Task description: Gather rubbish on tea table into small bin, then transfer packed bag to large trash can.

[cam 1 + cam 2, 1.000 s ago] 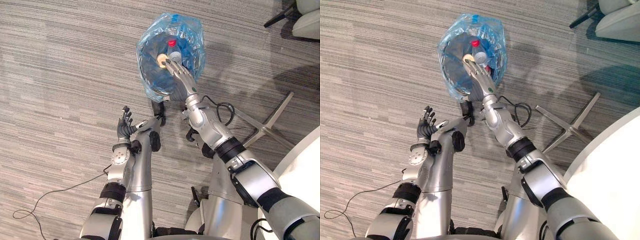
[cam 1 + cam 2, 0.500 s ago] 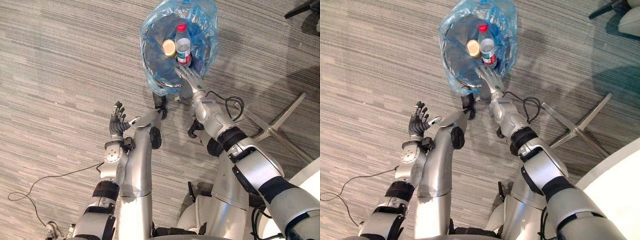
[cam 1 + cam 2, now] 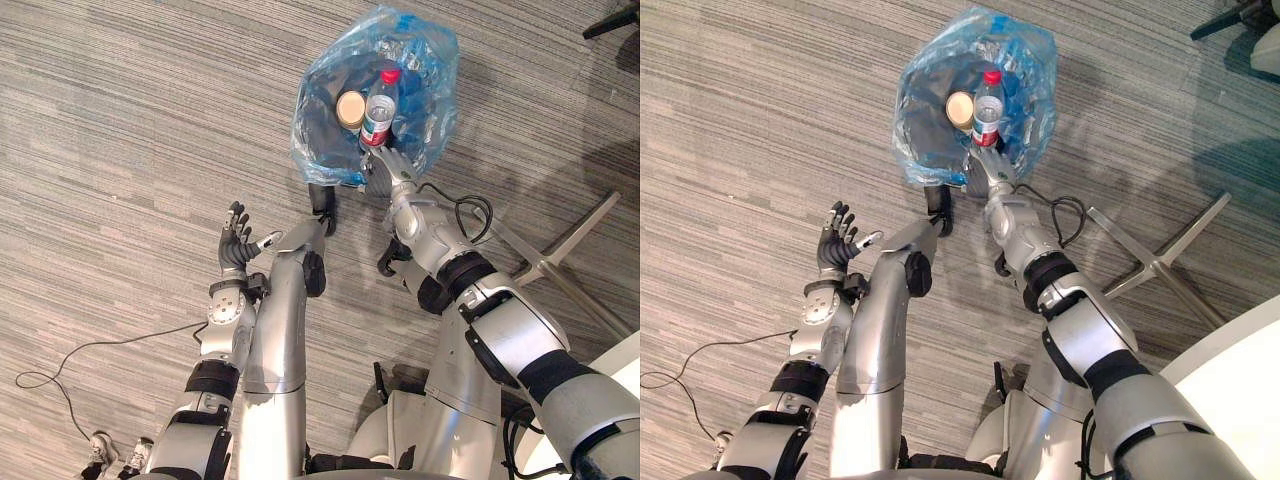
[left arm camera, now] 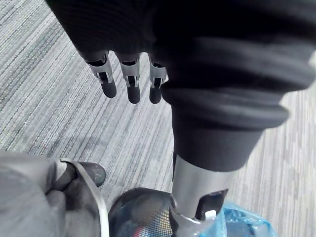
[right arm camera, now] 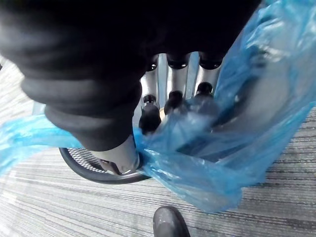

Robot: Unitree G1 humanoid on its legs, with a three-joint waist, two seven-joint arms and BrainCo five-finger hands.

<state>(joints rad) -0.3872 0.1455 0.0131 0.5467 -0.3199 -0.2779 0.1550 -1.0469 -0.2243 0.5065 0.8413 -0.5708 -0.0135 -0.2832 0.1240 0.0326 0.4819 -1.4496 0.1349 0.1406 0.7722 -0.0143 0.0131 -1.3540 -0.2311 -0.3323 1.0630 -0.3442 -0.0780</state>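
Note:
A small dark mesh bin (image 5: 94, 173) lined with a blue plastic bag (image 3: 420, 60) stands on the carpet ahead of me. Inside it are a clear bottle with a red cap (image 3: 379, 105) and a round tan-topped item (image 3: 350, 108). My right hand (image 3: 385, 165) is at the bag's near edge. In the right wrist view its fingers (image 5: 173, 98) are curled into the bunched blue plastic. My left hand (image 3: 236, 245) is raised to the left of the bin, open and holding nothing, with its fingers (image 4: 129, 81) straight over the carpet.
Metal legs of a furniture base (image 3: 560, 250) splay on the floor right of my right arm. A white round tabletop's edge (image 3: 1240, 350) lies at the lower right. A dark chair leg (image 3: 610, 20) shows at the top right corner. Grey striped carpet lies to the left.
My right hand drew back from inside the bin to the bag's near edge and its fingers curled into the plastic. The bag's mouth is still wide open. The left hand stayed open.

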